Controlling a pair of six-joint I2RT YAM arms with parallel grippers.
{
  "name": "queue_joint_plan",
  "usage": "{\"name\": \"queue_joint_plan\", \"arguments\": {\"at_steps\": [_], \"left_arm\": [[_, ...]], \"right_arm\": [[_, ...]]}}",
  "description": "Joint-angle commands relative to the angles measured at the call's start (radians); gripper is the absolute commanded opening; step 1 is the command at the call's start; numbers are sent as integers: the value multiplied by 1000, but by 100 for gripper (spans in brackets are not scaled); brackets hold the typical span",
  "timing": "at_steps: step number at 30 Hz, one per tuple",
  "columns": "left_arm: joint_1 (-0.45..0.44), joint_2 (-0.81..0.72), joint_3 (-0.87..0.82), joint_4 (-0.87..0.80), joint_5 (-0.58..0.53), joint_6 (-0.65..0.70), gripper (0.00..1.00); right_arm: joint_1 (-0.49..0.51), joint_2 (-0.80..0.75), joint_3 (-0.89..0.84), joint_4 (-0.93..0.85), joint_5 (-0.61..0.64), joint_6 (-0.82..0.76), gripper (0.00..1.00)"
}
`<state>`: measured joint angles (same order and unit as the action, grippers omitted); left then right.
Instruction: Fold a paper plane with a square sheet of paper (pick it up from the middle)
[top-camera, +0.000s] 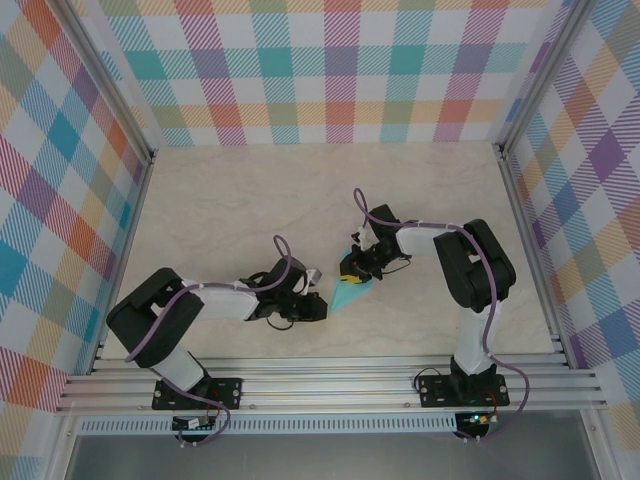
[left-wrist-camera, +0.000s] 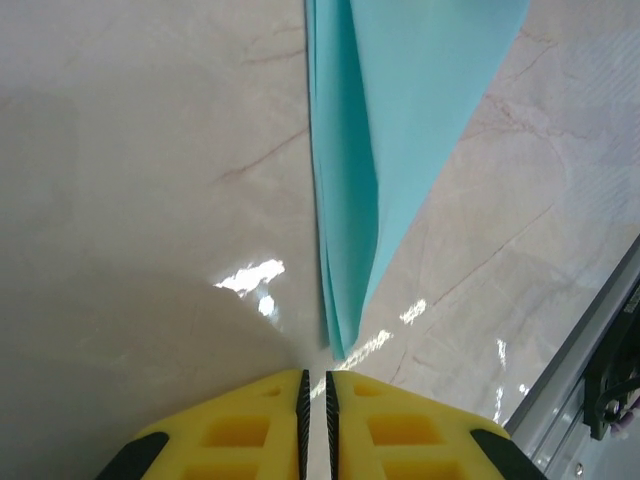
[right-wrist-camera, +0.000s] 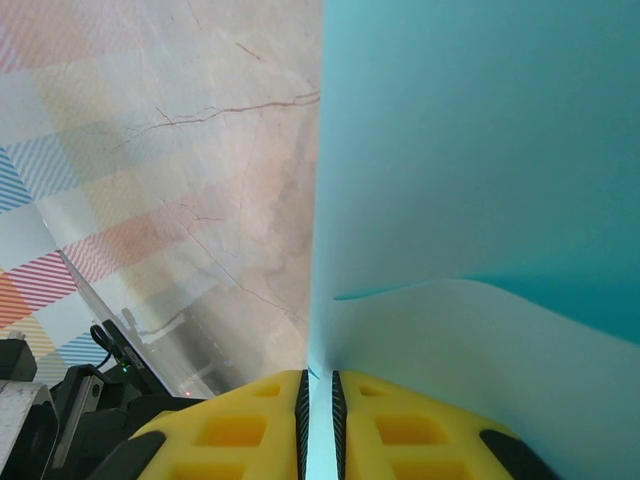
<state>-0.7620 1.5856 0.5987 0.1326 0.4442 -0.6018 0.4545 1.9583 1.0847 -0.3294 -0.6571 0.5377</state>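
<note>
Slippage threatens the paper plane (top-camera: 352, 293) pinched by the right fingers (right-wrist-camera: 400, 430) if the left fingers (left-wrist-camera: 240, 430), slightly open and empty, nudge its tip

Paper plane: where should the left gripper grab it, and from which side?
Probably the paper plane at its pointed nose, coming straight in from the tip end along the crease. The folded layers narrow to a thin stack there, in line with the left gripper, which is slightly open just short of it. The right gripper pinches the wide end.
</note>
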Motion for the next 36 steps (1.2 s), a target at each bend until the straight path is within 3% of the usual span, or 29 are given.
{"name": "queue_joint_plan", "arguments": {"at_steps": [1, 12, 36], "left_arm": [[7, -64, 15, -46, -1, -7, 15], [8, -10, 169, -21, -12, -4, 15], [8, 87, 171, 62, -6, -15, 14]], "right_arm": [[1, 43, -6, -46, 100, -12, 18], [0, 47, -22, -30, 93, -7, 18], [1, 47, -22, -27, 95, -4, 18]]}}
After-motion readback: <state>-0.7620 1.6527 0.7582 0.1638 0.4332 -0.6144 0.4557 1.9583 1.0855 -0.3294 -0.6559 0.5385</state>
